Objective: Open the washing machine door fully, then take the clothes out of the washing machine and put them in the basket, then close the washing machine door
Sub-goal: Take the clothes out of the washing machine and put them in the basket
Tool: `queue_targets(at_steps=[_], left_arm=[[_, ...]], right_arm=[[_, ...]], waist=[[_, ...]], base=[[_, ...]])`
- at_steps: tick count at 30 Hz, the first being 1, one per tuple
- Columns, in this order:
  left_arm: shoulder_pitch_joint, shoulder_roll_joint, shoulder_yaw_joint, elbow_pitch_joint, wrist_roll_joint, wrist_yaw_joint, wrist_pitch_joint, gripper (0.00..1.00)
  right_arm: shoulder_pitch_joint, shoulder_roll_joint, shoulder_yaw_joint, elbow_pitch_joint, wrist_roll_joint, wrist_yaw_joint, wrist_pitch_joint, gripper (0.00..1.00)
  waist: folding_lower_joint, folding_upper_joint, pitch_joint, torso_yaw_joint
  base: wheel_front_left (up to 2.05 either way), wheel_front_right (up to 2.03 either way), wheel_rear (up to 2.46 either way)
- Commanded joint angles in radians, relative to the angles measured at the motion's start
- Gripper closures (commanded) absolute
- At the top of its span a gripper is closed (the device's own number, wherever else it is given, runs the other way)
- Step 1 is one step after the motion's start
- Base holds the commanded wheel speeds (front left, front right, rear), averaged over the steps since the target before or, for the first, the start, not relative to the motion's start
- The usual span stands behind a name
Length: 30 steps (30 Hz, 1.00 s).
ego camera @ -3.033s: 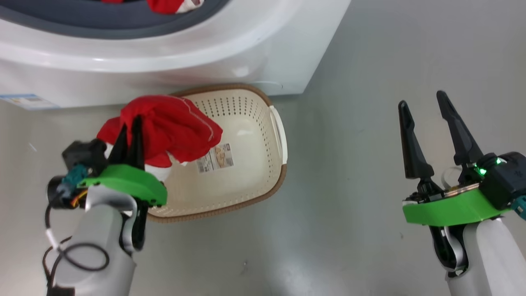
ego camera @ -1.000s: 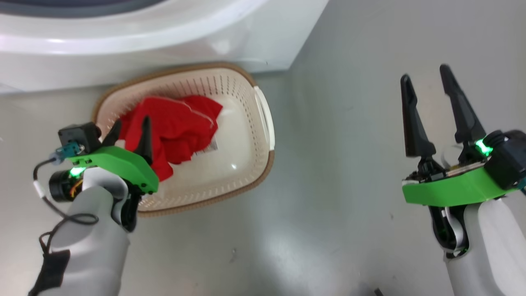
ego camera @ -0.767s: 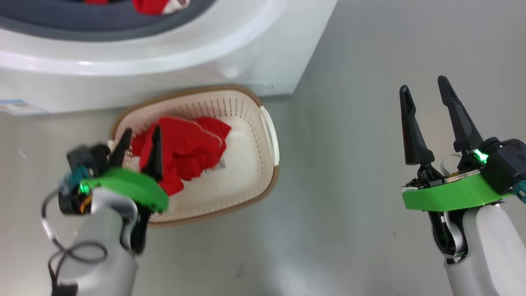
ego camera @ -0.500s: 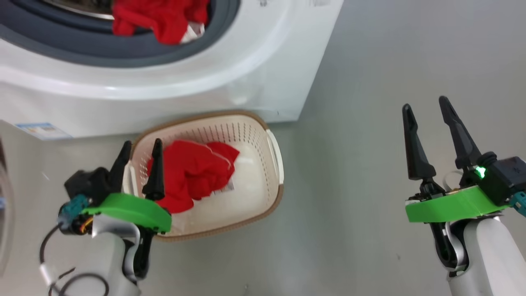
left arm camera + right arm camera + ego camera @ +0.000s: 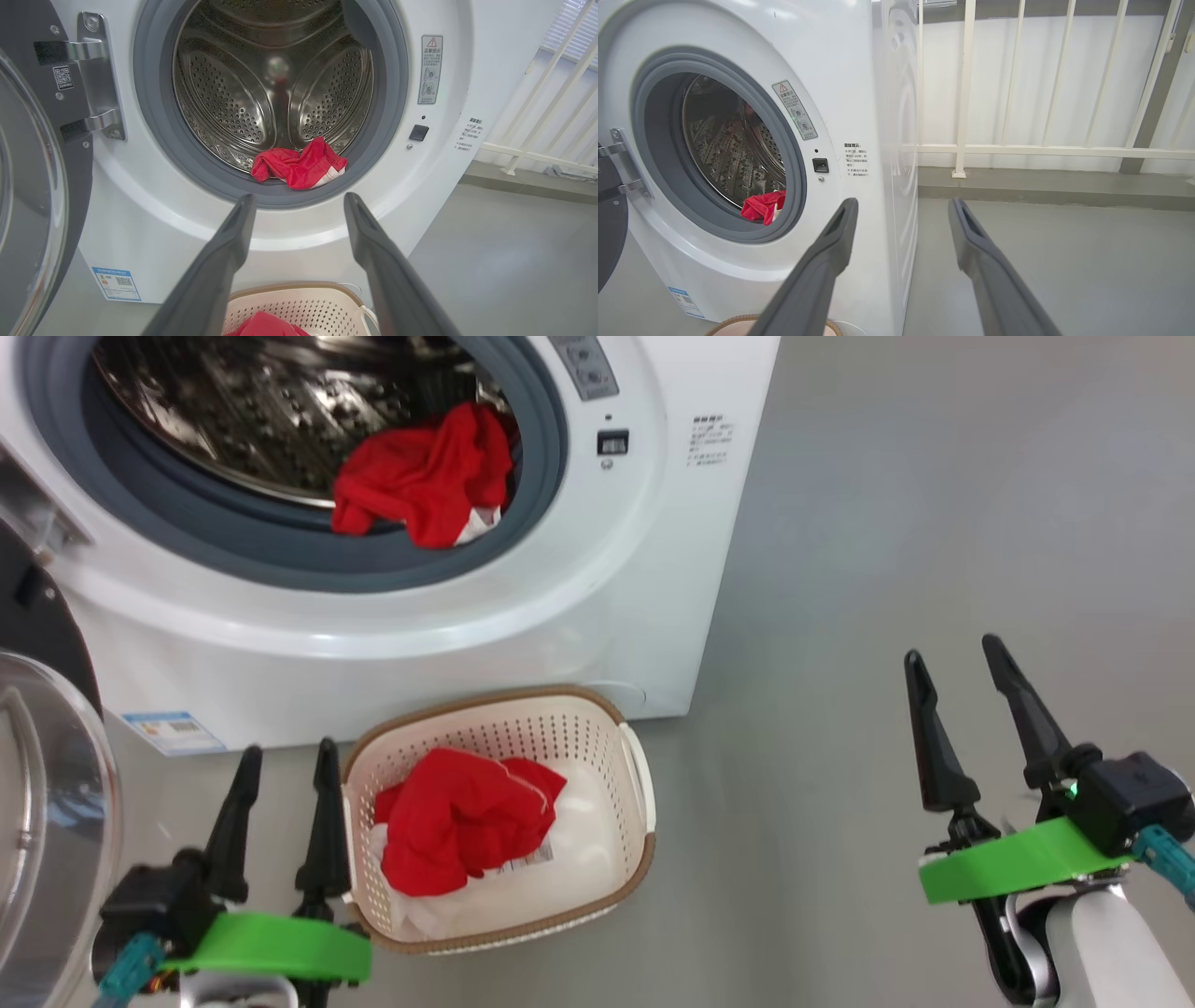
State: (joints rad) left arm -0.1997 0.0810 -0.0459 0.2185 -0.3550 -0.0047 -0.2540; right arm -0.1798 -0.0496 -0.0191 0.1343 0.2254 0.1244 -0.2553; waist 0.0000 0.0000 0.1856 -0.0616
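**drumwatch:** Compared with three seconds back: no more clamping the red garment (image 5: 462, 817) over the basket (image 5: 495, 696). Dropped in now, crumpled against the left wall. Left gripper (image 5: 288, 749) pulled clear, parked just left of the basket, fingers (image 5: 324, 821) spread wide, holding nothing. Right gripper (image 5: 952, 651) same as before, wide open and empty, well off to the right above bare floor (image 5: 840, 569). Also tilted the head camera up, hence more of the washing machine (image 5: 597, 607) front in shot.

**spin_cycle:** Not done though. Second red garment (image 5: 420, 481) sitting at the drum (image 5: 233, 420) mouth, low right, draped onto the grey rubber ring (image 5: 308, 555). Washing machine door (image 5: 51, 821) swung open at the far left.

**drumwatch:** Biggest risk, guessing: shutting that door too early and pinching cloth in the seal. Next: reaching in with the left arm and clipping the door or its hinge (image 5: 96, 84), being right alongside. Could also nudge the light-looking basket, with fingers that near its wall. Might pinch only a fold and drop the thing on the floor short of the basket.

**spin_cycle:** Blind spots: door cut off by the left edge of the head view, so can't judge how far open. Can't tell the white patches under the basket garment: trim, another item, or just basket bottom. Back of the drum half lost in reflections. Sticker text unreadable.
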Motion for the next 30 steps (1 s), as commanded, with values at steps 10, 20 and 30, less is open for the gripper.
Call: queue_targets(at_steps=[10,20,30], left_arm=[[0.199,0.046,0.078,-0.181,0.004,0.047,0.007,0.00],[0.311,0.059,0.070,-0.239,0.001,0.054,0.044,0.00],[0.319,0.060,0.048,-0.256,-0.006,0.048,0.060,0.00]], right_arm=[[0.106,-0.001,-0.004,-0.051,-0.018,0.006,-0.006,0.00],[0.173,-0.001,0.001,-0.061,-0.020,0.006,-0.006,0.00],[0.176,-0.001,0.012,-0.066,-0.023,0.006,-0.006,0.00]], waist=[[0.0000,0.0000,-0.138,-0.023],[0.0000,0.0000,-0.190,-0.029],[0.0000,0.0000,-0.185,-0.036]], base=[[0.00,0.00,0.00],[0.00,0.00,0.00],[0.00,0.00,0.00]])
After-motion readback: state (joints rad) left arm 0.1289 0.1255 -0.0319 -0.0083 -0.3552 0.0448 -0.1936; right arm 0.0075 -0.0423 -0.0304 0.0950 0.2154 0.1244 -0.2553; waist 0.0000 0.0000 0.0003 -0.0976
